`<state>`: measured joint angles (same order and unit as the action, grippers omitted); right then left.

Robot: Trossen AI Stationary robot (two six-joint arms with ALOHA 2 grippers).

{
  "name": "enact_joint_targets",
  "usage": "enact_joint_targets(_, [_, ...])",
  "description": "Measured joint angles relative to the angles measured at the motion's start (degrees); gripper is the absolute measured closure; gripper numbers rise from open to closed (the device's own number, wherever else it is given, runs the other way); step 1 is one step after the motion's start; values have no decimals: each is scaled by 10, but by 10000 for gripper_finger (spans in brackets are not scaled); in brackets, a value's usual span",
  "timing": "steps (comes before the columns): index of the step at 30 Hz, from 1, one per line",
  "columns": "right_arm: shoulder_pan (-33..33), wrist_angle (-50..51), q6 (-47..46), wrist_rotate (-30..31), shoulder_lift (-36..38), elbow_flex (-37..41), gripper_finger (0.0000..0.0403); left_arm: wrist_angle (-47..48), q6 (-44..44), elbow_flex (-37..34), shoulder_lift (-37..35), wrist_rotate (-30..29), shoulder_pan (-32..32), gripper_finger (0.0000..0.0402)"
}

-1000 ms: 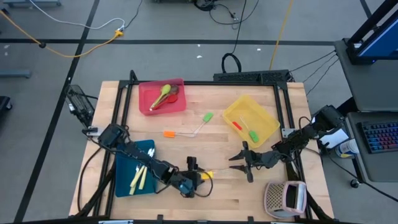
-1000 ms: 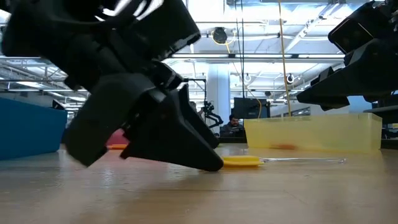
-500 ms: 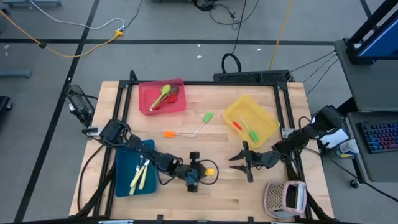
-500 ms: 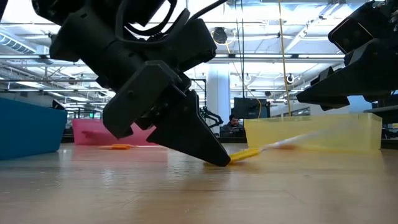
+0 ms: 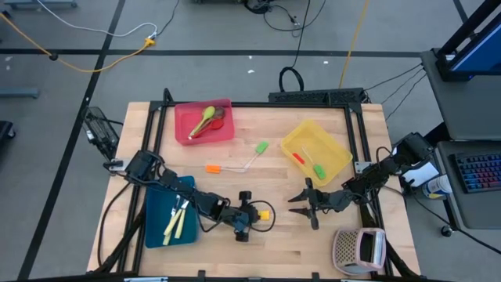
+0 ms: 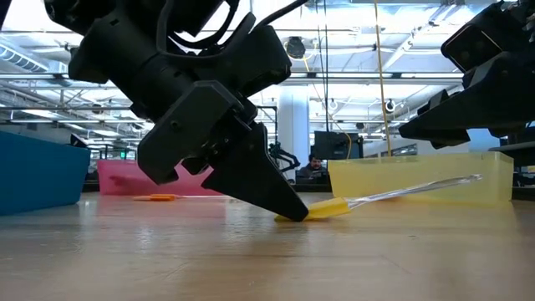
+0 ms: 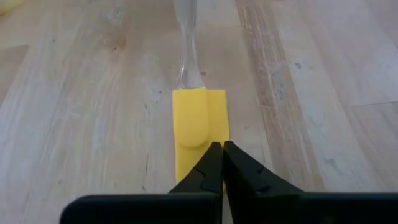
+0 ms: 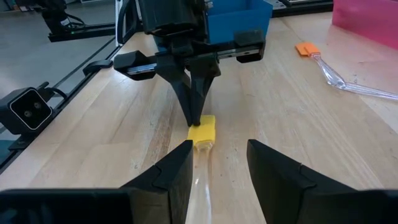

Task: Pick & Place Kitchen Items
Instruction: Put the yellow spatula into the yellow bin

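A yellow-headed spatula [image 7: 198, 118] with a clear handle lies on the wooden table [image 5: 313, 243], near its front middle. My left gripper [image 7: 222, 149] is shut, its tips down on the near end of the yellow head [image 6: 328, 209]. The clear handle [image 6: 418, 188] slants up off the table toward my right gripper [image 8: 219, 163]. That gripper hangs open well above the table, higher than the handle, touching nothing. An orange spatula [image 5: 225, 168] and a green one [image 5: 259, 149] lie flat farther back. My left gripper presses its shut fingertips [image 6: 288, 215] down on the free end of the yellow head [image 7: 189, 168]. It comes slanting down from the table's left, in line with the spatula. The head's end stays on the table while the handle tilts upward.
A red tray [image 5: 223, 135] with spoons stands at the back left. A yellow tray [image 5: 293, 142] with two utensils is at the back right, and a blue tray [image 5: 156, 227] with cream knives at the front left. A perforated box [image 5: 358, 249] stands at the front right corner.
My left gripper has come down a little onto the yellow spatula, and has shut. The spatula's head end has stayed on the table while its clear handle has tipped up off the wood.
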<state>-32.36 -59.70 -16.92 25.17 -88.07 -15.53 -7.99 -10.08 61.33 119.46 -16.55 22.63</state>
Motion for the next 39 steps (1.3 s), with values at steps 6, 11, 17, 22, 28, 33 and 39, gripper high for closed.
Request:
enact_joint_targets(6, [0, 0, 0, 0, 0, 0, 259, -13, 8, -1, 0, -3, 0, 396])
enact_joint_targets(11, [0, 0, 0, 0, 0, 0, 259, -29, 9, -3, -12, -4, 1, 397])
enact_joint_targets(17, [0, 0, 3, 0, 0, 0, 259, -25, 10, -4, -53, -27, 0, 399])
enact_joint_targets(22, [0, -16, 38, 1, 0, 0, 259, 3, -12, -3, -86, -21, -6, 399])
enact_joint_targets(28, [0, -31, 112, -14, 0, -26, 259, -29, -44, -2, -104, -12, -14, 399])
enact_joint_targets(33, [1, 37, 131, -26, 0, -71, 259, -40, -58, -2, -104, -10, -20, 398])
enact_joint_targets(39, [1, 103, 128, -10, 0, -73, 259, -37, -70, -2, -104, -10, -15, 399])
